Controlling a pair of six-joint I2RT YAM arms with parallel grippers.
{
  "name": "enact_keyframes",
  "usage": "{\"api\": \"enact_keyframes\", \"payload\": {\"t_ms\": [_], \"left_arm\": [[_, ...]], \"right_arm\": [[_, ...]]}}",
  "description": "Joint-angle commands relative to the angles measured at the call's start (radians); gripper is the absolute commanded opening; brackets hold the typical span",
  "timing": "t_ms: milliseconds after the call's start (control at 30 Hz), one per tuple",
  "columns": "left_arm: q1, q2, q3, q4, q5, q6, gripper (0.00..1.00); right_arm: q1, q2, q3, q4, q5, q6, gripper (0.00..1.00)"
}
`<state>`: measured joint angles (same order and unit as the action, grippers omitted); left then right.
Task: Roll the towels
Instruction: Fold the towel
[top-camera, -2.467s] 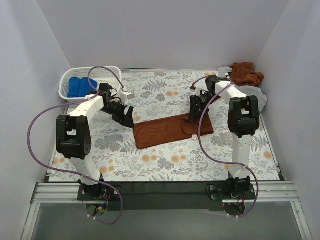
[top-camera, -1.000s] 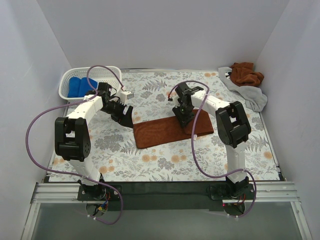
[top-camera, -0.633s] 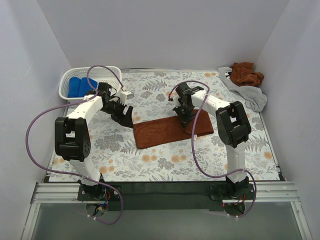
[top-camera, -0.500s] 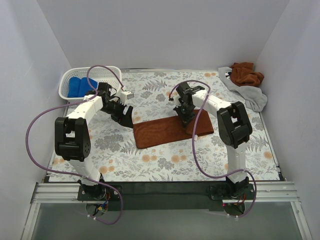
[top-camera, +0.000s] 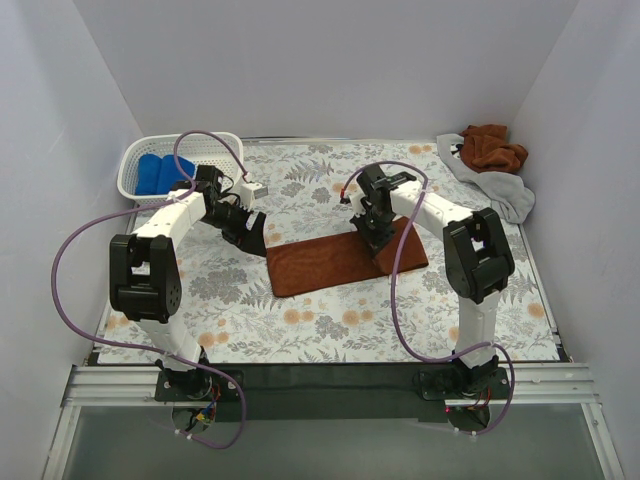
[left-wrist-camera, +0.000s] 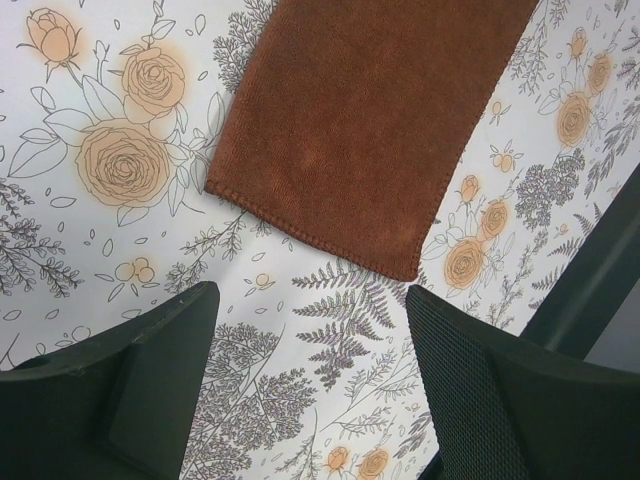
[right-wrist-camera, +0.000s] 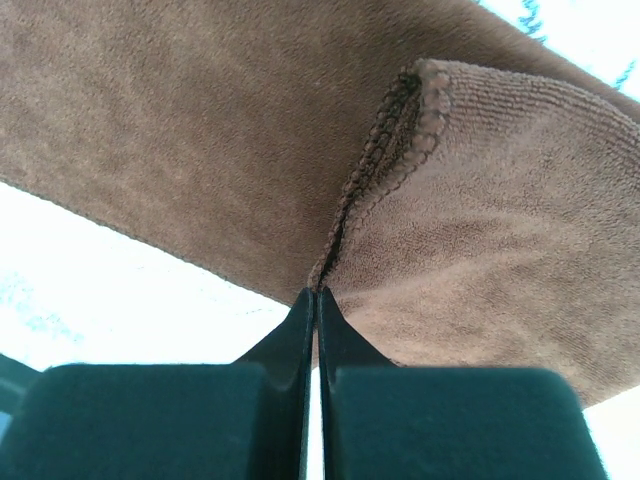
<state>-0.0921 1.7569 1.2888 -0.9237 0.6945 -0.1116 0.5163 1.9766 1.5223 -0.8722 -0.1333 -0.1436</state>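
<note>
Floral tablecloth (top-camera: 330, 190), pale walls (top-camera: 320, 70); right gripper (right-wrist-camera: 316, 292) pinches rust towel (top-camera: 320, 262); left gripper (left-wrist-camera: 310, 295) wide, empty.

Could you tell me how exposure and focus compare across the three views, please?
Top view: even light, soft shadows, everything sharp. Left wrist: towel and floral table crisp, fingers dark and featureless. Right wrist: table blown out to white, towel's nap clear up close.
</note>
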Motion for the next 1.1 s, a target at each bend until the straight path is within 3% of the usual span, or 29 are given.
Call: {"api": "enact_keyframes", "payload": {"t_ms": [0, 167, 333, 500, 733, 867, 1067], "left_arm": [[0.002, -0.039, 0.017, -0.003, 0.0, 0.007, 0.7], [0.0, -0.04, 0.01, 0.006, 0.005, 0.006, 0.7], [-0.026, -0.043, -0.02, 0.01, 0.028, 0.01, 0.61], [-0.093, -0.059, -0.078, 0.037, 0.026, 0.02, 0.52], [-0.205, -0.005, -0.111, 0.092, -0.001, 0.01, 0.37], [-0.231, 0.068, -0.08, 0.106, -0.036, -0.01, 0.27], [-0.253, 0.166, -0.037, 0.126, -0.171, -0.037, 0.16]], "right_arm": [[-0.005, 0.013, -0.008, -0.024, -0.055, -0.007, 0.01], [-0.004, 0.041, -0.007, -0.016, -0.095, -0.004, 0.03], [-0.007, 0.07, 0.061, -0.022, -0.15, -0.008, 0.2], [-0.05, 0.012, 0.119, -0.03, -0.219, -0.037, 0.47], [-0.249, -0.039, 0.141, -0.037, -0.255, -0.091, 0.46], [-0.362, -0.002, 0.148, -0.039, -0.201, -0.126, 0.41], [-0.458, 0.111, 0.191, -0.042, -0.231, -0.149, 0.43]]}}
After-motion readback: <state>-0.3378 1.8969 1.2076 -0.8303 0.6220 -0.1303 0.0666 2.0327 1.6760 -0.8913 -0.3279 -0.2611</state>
